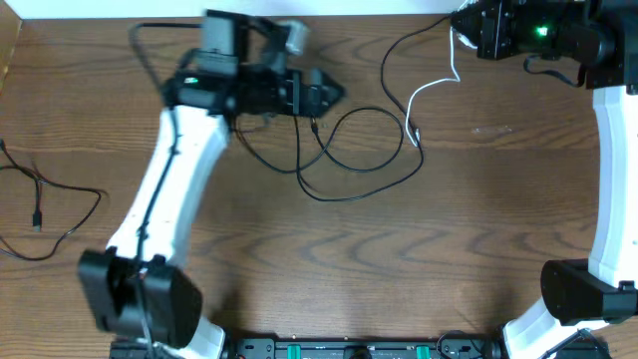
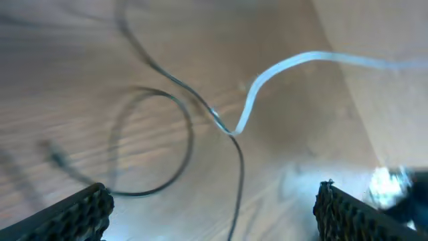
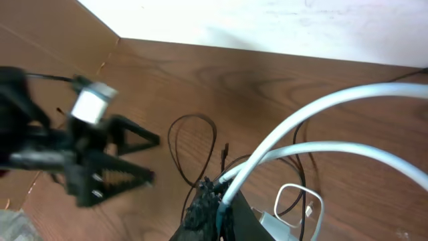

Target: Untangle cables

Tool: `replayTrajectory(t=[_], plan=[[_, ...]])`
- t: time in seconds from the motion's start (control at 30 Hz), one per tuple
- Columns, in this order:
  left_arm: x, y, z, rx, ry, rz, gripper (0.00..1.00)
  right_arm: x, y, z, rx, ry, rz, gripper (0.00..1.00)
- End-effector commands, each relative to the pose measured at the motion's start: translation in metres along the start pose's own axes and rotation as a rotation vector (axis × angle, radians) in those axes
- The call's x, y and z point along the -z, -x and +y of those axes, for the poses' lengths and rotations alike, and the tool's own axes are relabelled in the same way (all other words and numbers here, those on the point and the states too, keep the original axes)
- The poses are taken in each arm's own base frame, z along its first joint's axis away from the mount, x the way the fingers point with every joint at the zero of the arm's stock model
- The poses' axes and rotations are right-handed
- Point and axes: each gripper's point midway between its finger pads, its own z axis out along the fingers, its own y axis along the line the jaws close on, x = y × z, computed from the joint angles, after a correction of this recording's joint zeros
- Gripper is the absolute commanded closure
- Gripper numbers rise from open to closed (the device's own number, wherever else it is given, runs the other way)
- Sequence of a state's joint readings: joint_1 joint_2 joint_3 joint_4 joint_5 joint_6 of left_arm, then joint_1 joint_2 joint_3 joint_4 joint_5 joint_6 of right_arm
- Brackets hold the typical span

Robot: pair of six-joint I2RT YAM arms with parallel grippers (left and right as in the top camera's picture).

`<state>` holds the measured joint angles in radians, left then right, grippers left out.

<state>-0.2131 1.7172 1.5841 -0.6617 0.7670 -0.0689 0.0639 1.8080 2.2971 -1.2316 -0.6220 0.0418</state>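
**Left fingers [image 1: 331,90] spread wide, right fingers [image 3: 210,209] clenched on the white cable [image 3: 314,110]**

We see the left fingers released. In the left wrist view their two ribbed pads sit at the bottom corners of the frame, far apart, with only the worktop [image 2: 80,73] and cable showing between them. From overhead they point to the right near the far middle of the worktop, at the end of the left arm [image 1: 169,189], which slants up from the near left corner.

The right fingers are in the far right corner and are closed on the white cable. In the right wrist view two white strands leave the pads and sweep off toward the right edge of the frame, and a small white loop lies just beside them on the wood.

From overhead, the white cable runs from the right fingers toward the middle of the worktop, kinks, and ends against the black cable [image 1: 344,197]. That black cable lies in wide loops on the worktop between the two sets of fingers. One of its strands climbs toward the far edge, close to the right fingers.

In the left wrist view the white cable meets a black strand just ahead of the open left fingers. We cannot tell whether the two are plugged together there or only crossing.

We also see a second black cable [image 1: 75,189] lying loosely at the left edge of the worktop, well apart from the rest.
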Motion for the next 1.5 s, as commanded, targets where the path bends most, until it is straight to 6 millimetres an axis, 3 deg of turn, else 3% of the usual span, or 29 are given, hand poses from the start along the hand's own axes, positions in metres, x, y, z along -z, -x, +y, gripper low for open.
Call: replayTrajectory(t=[0.0,0.17,0.3,0.5,0.63,0.73,0.8,0.93,0.97,1.2,1.33,1.37,1.47], plan=[[-0.048,-0.027,-0.022,-0.070,-0.109,0.115,0.02,0.001,-0.001,0.001,-0.011,0.013,0.005,0.99],[-0.092,-0.042,-0.039,-0.143,-0.129,0.159,0.02,0.001,-0.004,0.001,-0.015,0.012,0.013,0.99],[-0.127,-0.052,-0.037,-0.193,-0.062,0.172,0.02,0.001,-0.004,0.001,-0.015,0.013,0.013,0.99],[-0.187,-0.067,-0.045,-0.163,-0.102,0.170,0.03,0.001,-0.004,0.001,-0.017,0.013,0.016,0.99],[-0.214,-0.070,-0.031,-0.117,-0.043,0.145,0.14,0.001,-0.007,0.001,-0.023,0.013,0.026,0.99],[-0.222,-0.071,-0.013,-0.091,0.045,0.130,0.27,0.001,-0.009,0.001,-0.014,0.013,0.034,0.99],[-0.224,-0.070,-0.005,-0.085,0.086,0.120,0.36,0.001,-0.011,0.001,-0.012,0.012,0.040,0.99],[-0.219,-0.067,0.002,-0.078,0.113,0.113,0.85,0.001,-0.013,0.001,-0.014,0.010,0.048,0.99],[-0.217,-0.065,0.005,-0.075,0.123,0.110,0.91,0.001,-0.014,0.001,-0.017,0.008,0.052,0.99],[-0.185,-0.041,0.015,-0.049,0.165,0.062,0.92,0.002,-0.028,-0.012,-0.035,-0.064,0.105,0.99],[-0.149,-0.026,0.026,-0.044,0.307,0.018,0.92,-0.001,-0.031,-0.017,-0.047,-0.074,0.123,0.99],[-0.131,-0.022,0.030,-0.068,0.383,0.009,0.92,-0.002,-0.032,-0.018,-0.050,-0.076,0.127,0.99],[-0.103,-0.024,0.034,-0.143,0.486,0.035,0.92,-0.005,-0.033,-0.020,-0.054,-0.076,0.134,0.99]])
